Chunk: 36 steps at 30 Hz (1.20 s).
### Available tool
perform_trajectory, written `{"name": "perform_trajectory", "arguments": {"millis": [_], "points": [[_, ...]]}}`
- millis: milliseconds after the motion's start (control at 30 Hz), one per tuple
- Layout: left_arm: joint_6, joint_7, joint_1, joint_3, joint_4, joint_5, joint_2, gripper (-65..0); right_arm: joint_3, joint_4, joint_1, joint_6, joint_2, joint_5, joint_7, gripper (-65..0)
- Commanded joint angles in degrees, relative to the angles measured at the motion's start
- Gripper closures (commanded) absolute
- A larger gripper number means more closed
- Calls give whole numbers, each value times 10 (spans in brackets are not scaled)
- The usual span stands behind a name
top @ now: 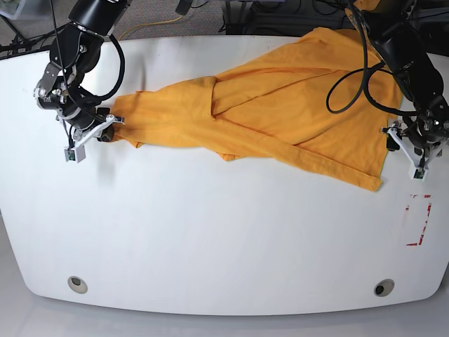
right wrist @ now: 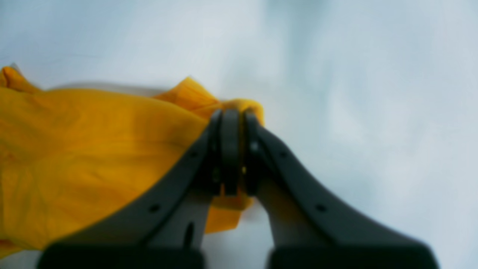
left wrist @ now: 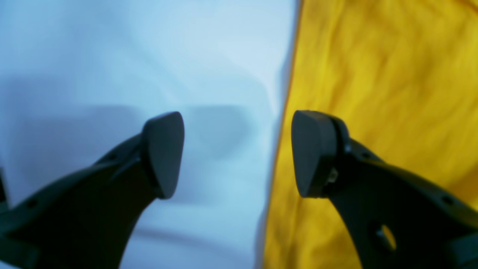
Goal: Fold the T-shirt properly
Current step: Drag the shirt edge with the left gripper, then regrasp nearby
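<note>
The orange-yellow T-shirt (top: 266,105) lies wrinkled and partly folded over itself across the far half of the white table (top: 210,232). At the left of the base view, my right gripper (top: 107,130) is shut on the shirt's left end; the right wrist view shows its jaws (right wrist: 237,116) pinching a bunched fold of the T-shirt (right wrist: 93,149). My left gripper (top: 397,138) stands open at the shirt's right edge. In the left wrist view the left gripper (left wrist: 239,153) straddles that edge, with the T-shirt (left wrist: 373,74) under one finger (left wrist: 313,153) and bare table under the other.
A red tape rectangle (top: 419,220) marks the table near its right edge. Two round metal inserts (top: 77,284) (top: 383,288) sit close to the front edge. Cables and both arms' bases crowd the back edge.
</note>
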Motion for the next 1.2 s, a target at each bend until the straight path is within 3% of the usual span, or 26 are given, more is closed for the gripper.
{"name": "perform_trajectory", "arguments": {"millis": [0, 467, 567, 733, 1033, 1167], "points": [[2, -9, -24, -1, -27, -6, -10, -421, 2, 10, 8, 2, 0, 6, 9, 0], [2, -9, -69, 2, -143, -6, -5, -421, 2, 11, 14, 2, -5, 6, 9, 0], [2, -6, -66, 3, -139, -6, 14, -421, 2, 11, 15, 2, -4, 6, 9, 0], [2, 45, -66, 2, -137, -7, 23, -419, 2, 11, 17, 2, -3, 6, 9, 0], [2, 78, -66, 0, -137, -9, 34, -419, 2, 9, 26, 2, -5, 5, 9, 0], [2, 104, -66, 1, -137, -57, 32, -417, 2, 9, 28, 2, -5, 5, 9, 0]]}}
